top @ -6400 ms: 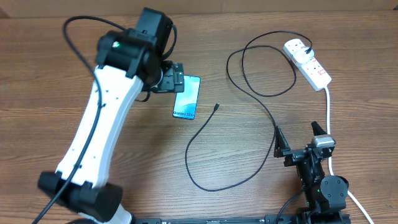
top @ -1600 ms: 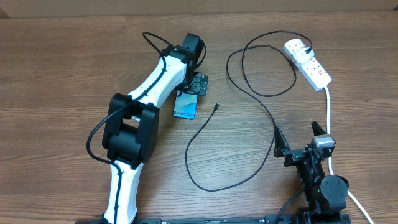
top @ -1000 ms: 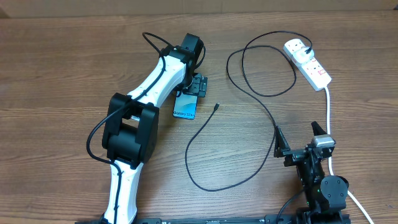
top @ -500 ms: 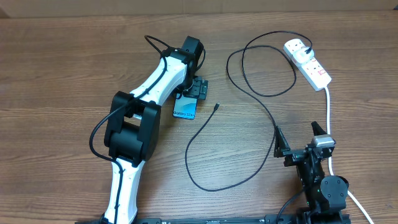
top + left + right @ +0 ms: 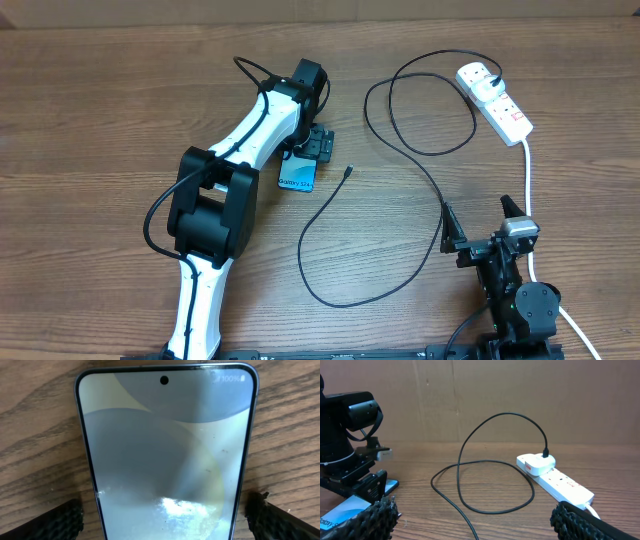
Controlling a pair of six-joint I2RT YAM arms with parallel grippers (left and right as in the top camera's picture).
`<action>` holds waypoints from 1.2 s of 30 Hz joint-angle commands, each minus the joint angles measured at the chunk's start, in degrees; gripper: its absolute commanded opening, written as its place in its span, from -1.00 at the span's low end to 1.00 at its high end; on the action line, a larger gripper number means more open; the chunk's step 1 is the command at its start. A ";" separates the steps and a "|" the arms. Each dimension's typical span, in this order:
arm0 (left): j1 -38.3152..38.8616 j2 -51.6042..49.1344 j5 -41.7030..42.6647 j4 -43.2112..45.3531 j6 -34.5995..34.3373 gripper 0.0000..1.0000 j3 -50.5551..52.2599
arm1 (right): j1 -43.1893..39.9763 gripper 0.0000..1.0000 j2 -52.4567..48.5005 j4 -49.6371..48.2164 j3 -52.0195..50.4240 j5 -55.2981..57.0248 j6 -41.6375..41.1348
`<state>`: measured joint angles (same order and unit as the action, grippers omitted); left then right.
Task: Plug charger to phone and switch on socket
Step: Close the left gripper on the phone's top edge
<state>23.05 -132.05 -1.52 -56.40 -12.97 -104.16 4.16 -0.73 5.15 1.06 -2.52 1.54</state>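
The phone (image 5: 165,460) lies flat on the wooden table with its screen lit, filling the left wrist view. My left gripper (image 5: 162,522) is open and straddles it, one finger off each long edge with wood showing between. From overhead the left gripper (image 5: 314,143) covers the phone's (image 5: 297,179) far end. The charger cable (image 5: 325,290) lies loose, its connector tip (image 5: 347,172) just right of the phone, its white plug (image 5: 479,76) sitting in the socket (image 5: 503,108). My right gripper (image 5: 480,222) is open and empty near the front right, the cable (image 5: 465,460) passing ahead of it.
The socket's thick white cord (image 5: 527,190) runs down the right side, close past my right arm. The cable makes a wide loop (image 5: 430,105) between the phone and the socket. A cardboard wall (image 5: 520,395) backs the table.
Since the earliest frame my left arm has swung in and lowered over the phone's far end. In the last second it only crept slightly nearer. My right arm has not moved.
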 commanded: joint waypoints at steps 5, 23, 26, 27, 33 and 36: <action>0.20 -1.44 -0.37 -0.55 2.32 1.00 0.26 | 0.33 1.00 0.55 -0.33 -0.57 0.52 0.42; 0.07 -1.77 -0.42 1.49 2.73 1.00 0.26 | 0.33 0.99 0.55 -0.33 -0.57 0.55 0.42; 0.07 -1.77 -0.42 1.36 3.37 1.00 0.26 | 0.33 1.00 0.57 -0.33 -0.57 0.55 0.42; 0.07 -1.77 -0.42 1.25 3.89 1.00 0.26 | 0.33 1.00 0.55 -0.33 -0.57 0.52 0.42; 0.04 -1.77 -0.59 0.94 4.24 1.00 0.26 | 0.33 1.00 0.55 -0.33 -0.57 0.52 0.42; 0.04 -1.77 -0.59 0.96 4.22 0.90 0.26 | 0.33 1.00 0.55 -0.33 -0.57 0.55 0.42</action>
<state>23.05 -132.07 -1.50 -55.20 -10.20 -104.16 4.16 -0.73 5.15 1.06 -2.52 1.54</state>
